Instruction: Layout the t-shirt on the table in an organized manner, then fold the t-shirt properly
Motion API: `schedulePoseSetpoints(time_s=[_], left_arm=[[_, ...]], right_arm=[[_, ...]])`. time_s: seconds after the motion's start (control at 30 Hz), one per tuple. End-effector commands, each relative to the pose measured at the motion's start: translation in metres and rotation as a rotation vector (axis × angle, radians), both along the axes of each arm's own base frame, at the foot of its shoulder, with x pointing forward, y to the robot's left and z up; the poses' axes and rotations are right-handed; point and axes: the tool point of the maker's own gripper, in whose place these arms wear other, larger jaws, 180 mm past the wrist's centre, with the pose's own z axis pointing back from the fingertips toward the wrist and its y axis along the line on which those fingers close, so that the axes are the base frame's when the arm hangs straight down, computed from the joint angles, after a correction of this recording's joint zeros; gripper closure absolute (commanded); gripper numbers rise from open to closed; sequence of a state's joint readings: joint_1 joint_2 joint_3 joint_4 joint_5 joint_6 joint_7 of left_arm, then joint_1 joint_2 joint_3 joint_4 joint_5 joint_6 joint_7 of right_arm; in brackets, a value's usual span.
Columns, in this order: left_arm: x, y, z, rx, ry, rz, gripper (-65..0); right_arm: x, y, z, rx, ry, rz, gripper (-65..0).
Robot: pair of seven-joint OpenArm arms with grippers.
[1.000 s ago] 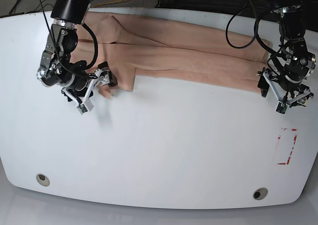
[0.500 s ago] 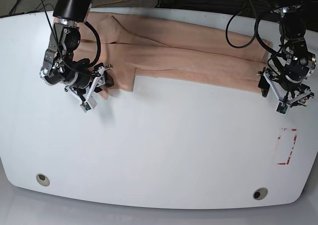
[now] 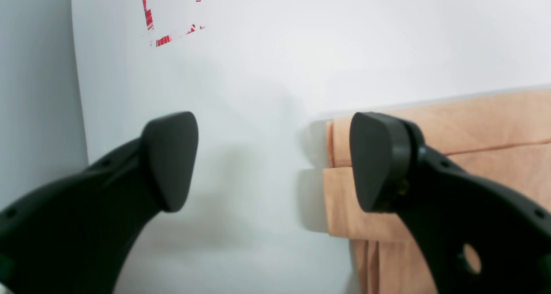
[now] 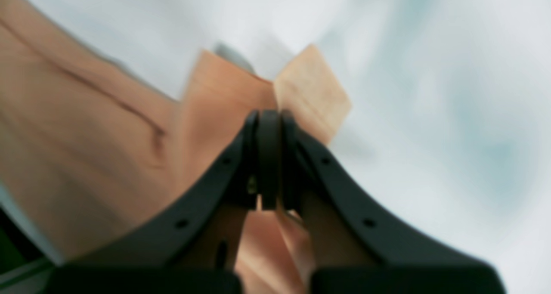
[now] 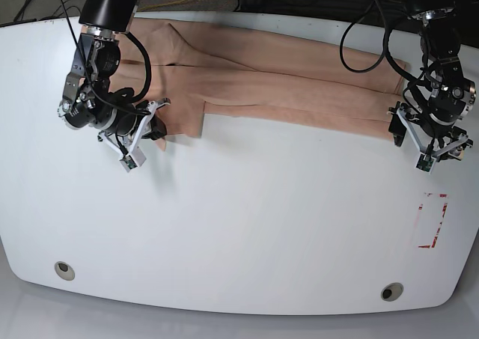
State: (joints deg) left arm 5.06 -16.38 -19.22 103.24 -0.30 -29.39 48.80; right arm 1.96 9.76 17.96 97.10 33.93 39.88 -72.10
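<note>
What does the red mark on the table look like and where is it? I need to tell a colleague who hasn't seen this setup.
Start at the white table and go to the side where the left gripper hangs open beside the t-shirt. Nearer the front edge lies the red rectangle outline, patchy and broken. It is the only coloured marking; the round grommet holes are grey.

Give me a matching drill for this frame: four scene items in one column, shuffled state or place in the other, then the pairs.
1. left gripper
2. right gripper
3. t-shirt
4. red rectangle mark

A. shut on cloth
B. spread along the table's far edge
C. open, beside the shirt's end
D. near the table's edge on the left arm's side

Pairs: 1-C, 2-A, 3-B, 4-D
</note>
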Motion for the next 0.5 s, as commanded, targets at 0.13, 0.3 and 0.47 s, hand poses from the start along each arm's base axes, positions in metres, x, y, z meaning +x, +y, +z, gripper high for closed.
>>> schedulePoseSetpoints(time_s=[0.13, 0.3, 0.47], left_arm=[[0.007, 0.003, 0.013, 0.011, -0.044, -0.003, -52.3], [0.007, 0.003, 0.013, 0.011, -0.043, -0.002, -52.3], [0.007, 0.003, 0.013, 0.011, -0.043, -0.002, -52.3]], right_arm=[[-0.004, 0.020, 0.042, 0.134, -0.094, 0.078, -0.6], [-0.026, 0.025, 0.040, 0.209, -0.051, 0.119, -0.6], [-0.053, 0.024, 0.034, 0.259, 0.019, 0.157, -0.6]])
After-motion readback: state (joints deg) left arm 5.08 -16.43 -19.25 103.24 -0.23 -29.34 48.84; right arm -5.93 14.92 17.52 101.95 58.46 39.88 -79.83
